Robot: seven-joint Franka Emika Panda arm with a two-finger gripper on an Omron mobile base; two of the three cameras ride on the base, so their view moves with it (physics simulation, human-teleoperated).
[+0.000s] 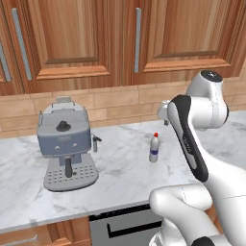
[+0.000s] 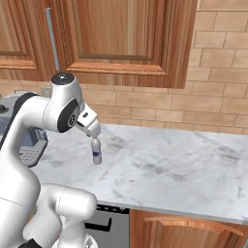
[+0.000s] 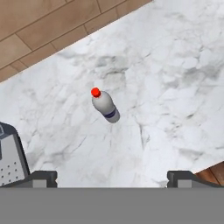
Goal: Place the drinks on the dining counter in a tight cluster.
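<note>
So we're looking down the gripper (image 3: 112, 177) in the hand view, and its two dark fingertips (image 3: 43, 177) are sitting far apart at the bottom left and bottom right of the frame, jaws spread about as wide as they go, with nothing between them. We're not holding anything.

Up from there, a little left of center in the hand view, the small white bottle (image 3: 105, 105) is standing upright on the marble, red cap toward the upper left, blue label band around its lower body. It's well clear of the fingertips.

In the left base view that same bottle (image 1: 154, 147) is standing right of center, just left of our white arm (image 1: 192, 139), which is rising out of the lower right corner. In the right base view the bottle (image 2: 96, 151) is sitting left of center, directly under the hand (image 2: 88, 122), which is hanging above it without touching.

The marble counter (image 1: 120, 168) it's on is the narrow one, running along the brick backsplash (image 2: 213, 106) under the wooden cabinets (image 1: 86, 38). Over on the left side of the left base view we're also seeing a grey-blue espresso machine (image 1: 65, 144) parked on the same counter, well apart from the bottle. A corner of it is poking into the lower left of the hand view too.
</note>
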